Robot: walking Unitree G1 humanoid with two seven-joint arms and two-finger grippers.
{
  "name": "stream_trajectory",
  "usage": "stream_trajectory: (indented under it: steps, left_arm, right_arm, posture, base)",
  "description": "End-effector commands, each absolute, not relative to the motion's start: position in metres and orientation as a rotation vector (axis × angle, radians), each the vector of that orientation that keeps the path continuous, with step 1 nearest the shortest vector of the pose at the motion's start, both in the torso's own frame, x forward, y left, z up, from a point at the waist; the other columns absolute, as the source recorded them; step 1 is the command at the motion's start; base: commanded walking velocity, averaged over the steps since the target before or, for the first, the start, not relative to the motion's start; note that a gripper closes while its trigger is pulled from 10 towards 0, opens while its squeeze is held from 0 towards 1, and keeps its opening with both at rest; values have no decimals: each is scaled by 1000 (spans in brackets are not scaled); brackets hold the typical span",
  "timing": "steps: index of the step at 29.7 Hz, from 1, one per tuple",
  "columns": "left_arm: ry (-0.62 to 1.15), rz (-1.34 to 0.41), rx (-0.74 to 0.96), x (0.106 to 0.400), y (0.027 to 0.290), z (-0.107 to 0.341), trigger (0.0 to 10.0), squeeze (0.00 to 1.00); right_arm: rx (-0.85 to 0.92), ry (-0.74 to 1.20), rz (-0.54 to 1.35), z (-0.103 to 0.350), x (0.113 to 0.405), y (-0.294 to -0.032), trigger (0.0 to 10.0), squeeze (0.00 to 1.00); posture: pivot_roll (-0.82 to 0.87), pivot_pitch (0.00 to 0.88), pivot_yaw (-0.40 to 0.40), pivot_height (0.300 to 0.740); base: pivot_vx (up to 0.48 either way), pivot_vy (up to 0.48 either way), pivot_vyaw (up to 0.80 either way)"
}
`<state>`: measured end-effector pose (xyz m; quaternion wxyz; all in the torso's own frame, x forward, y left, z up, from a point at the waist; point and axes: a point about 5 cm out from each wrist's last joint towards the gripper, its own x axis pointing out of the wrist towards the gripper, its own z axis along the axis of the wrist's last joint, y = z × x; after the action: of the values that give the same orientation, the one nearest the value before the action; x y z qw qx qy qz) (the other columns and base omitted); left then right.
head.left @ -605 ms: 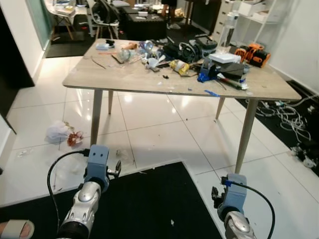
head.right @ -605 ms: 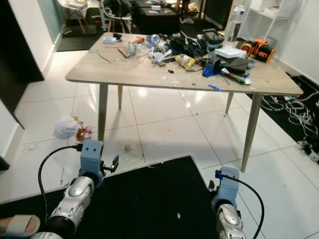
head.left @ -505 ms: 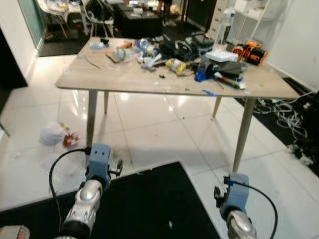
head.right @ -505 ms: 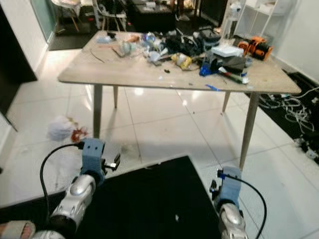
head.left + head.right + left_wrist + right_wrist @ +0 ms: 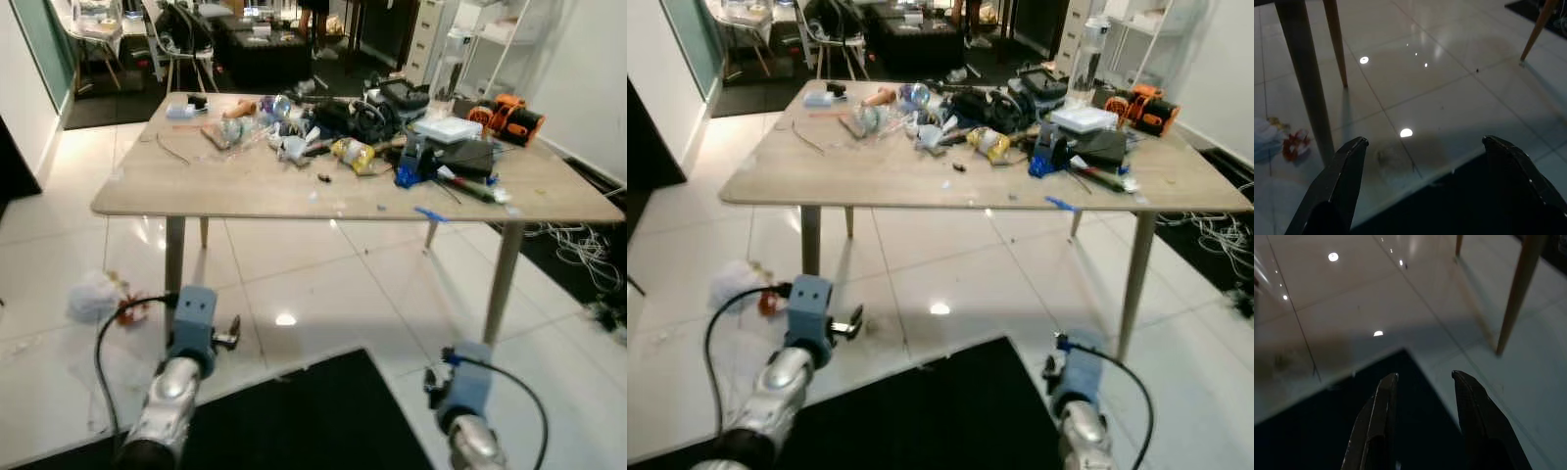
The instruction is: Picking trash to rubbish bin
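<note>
While your left gripper [image 5: 1422, 142] hangs spread wide, crumpled white trash [image 5: 96, 296] lies beside the table leg [image 5: 173, 257]; your right gripper [image 5: 1422, 377] is parted narrowly over the black mat [image 5: 1327, 431].

Home room, cluttered wooden table [image 5: 245, 176], white tiled floor [image 5: 323, 284], shelving [image 5: 509, 39]

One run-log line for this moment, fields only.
phase: approach | left tool: open, empty | right tool: open, empty | target: trash on table | bin: unseen

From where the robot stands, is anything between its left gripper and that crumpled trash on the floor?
Partly: the table leg stands close beside the white and red trash, just right of it. The open left gripper hangs over bare tile otherwise.
</note>
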<state>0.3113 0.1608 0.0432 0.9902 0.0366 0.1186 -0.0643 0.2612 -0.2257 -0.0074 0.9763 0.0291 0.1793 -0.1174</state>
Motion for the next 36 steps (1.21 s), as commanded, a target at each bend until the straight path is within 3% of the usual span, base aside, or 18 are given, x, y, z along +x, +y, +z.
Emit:
stream_trajectory:
  steps: [1, 11, 18, 22, 28, 36]
  left_arm:
    - [260, -110, 77, 309, 165, 38, 10000, 0]
    - [176, -112, 46, 317, 163, 59, 10000, 0]
    - [-12, -152, -19, 337, 155, 114, 10000, 0]
    - [-198, -129, -221, 343, 156, 168, 10000, 0]
    - [-252, -182, -213, 346, 148, 189, 10000, 0]
    - [-203, -296, -69, 342, 120, 185, 10000, 0]
  right_arm:
    - [69, 368, -234, -10, 260, -223, 10000, 0]
    - [46, 189, -201, 24, 285, -221, 10000, 0]
    - [5, -72, -134, 82, 316, -214, 10000, 0]
    - [-67, -272, -2, 131, 329, -197, 10000, 0]
    - [-67, -322, 1, 149, 333, -194, 10000, 0]
    - [-82, -228, -70, 153, 342, -203, 10000, 0]
  posture:
    - [-90, 40, -16, 740]
    - [-88, 44, -24, 740]
    - [-83, 52, -21, 740]
    - [-92, 58, -14, 740]
    - [-87, 61, -14, 740]
    - [-93, 75, -6, 740]
  base:
    - [401, 0, 0]
    - [401, 0, 0]
    - [400, 0, 0]
    - [400, 0, 0]
    - [399, 0, 0]
    - [401, 0, 0]
